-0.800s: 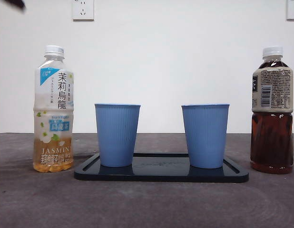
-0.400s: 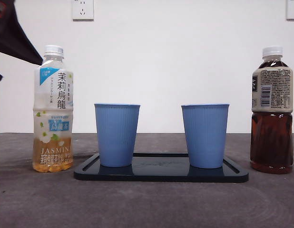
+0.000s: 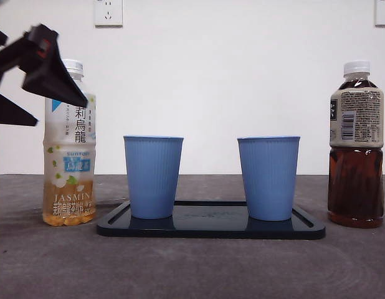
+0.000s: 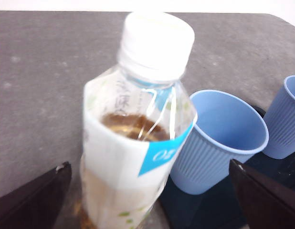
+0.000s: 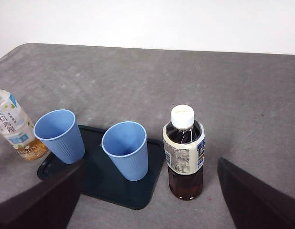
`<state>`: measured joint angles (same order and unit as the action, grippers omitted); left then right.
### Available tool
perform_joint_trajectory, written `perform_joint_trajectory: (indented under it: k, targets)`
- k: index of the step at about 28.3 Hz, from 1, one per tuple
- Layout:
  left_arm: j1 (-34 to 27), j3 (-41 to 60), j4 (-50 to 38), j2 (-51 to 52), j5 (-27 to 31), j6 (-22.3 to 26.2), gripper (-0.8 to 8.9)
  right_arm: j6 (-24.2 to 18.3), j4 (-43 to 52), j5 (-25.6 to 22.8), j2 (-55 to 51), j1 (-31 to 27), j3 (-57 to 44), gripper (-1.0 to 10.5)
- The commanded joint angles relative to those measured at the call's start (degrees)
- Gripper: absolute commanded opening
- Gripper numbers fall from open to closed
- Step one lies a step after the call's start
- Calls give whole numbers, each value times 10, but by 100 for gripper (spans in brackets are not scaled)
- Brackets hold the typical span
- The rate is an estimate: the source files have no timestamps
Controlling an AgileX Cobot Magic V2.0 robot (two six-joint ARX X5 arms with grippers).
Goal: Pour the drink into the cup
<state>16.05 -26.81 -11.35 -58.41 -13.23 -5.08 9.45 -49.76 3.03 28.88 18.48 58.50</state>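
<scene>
Your left gripper (image 3: 40,93) gapes wide just short of the clear plastic jasmine bottle (image 3: 69,146)—ungripped—beside the glossy tray (image 3: 211,229) holding two ribbed blue cups (image 3: 153,177). Your right gripper (image 5: 147,191), open, holds nothing.

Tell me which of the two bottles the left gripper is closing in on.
The jasmine tea bottle, pale with a white and blue label. The left gripper is nearing it with open jaws. The dark tea bottle stands untouched beyond the tray.

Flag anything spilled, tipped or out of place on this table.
Nothing stands out. Both blue cups sit upright on the black tray, and the jasmine tea bottle and dark tea bottle stand capped.
</scene>
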Motion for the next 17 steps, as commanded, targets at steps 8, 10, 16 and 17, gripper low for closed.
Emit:
perform_joint_trajectory:
  k: [8,10,16,17]
  targets:
    - [6,-1,-97,-92,35,-2,527,16,4,2,2,3,12,442]
    - [6,-1,-117,-104,34,-2,527,18,5,2,2,3,12,442]
    - [12,-1,-152,-139,33,-2,527,22,6,1,2,3,12,442]
    - [12,-1,-158,-145,33,-2,526,23,6,2,2,3,12,442]
